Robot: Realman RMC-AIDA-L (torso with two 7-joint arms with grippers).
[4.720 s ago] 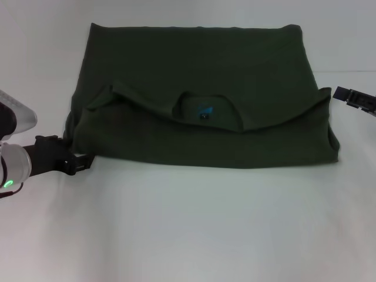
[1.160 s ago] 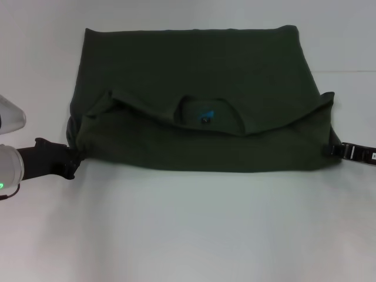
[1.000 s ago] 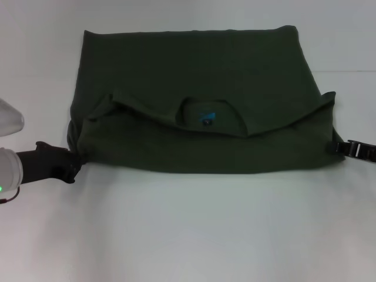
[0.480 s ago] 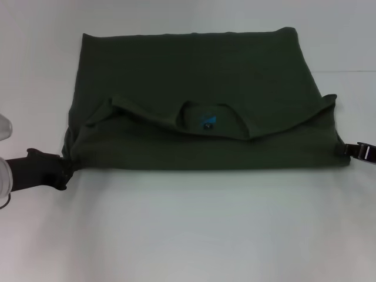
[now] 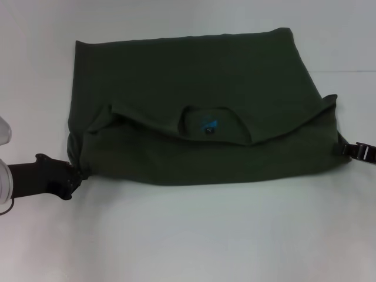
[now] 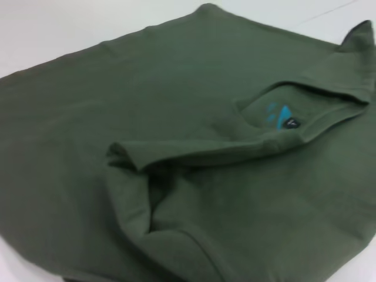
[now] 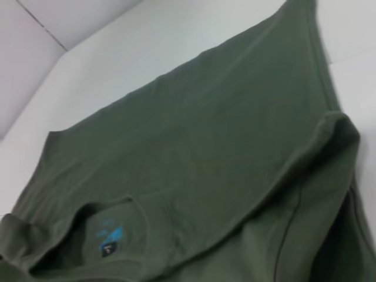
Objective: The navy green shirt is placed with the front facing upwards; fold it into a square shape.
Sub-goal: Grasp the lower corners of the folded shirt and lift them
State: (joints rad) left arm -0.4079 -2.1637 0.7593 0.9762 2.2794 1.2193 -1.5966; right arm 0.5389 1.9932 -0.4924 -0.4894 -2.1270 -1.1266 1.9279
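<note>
Across the middle of the white table (image 5: 188, 235) you have the dark olive-green cotton shirt (image 5: 194, 76) lying as a wide band, plain green side up, its neck end doubled over toward the near side so the round collar and the small blue-marked tag (image 5: 208, 124) show at centre. Your left gripper (image 5: 73, 174) sits at the near-left corner and your right gripper (image 5: 346, 150) at the near-right corner, each touching the doubled edge, probably to carry that edge together for the next fold. Both grippers' fingers have closed on cloth.
</note>
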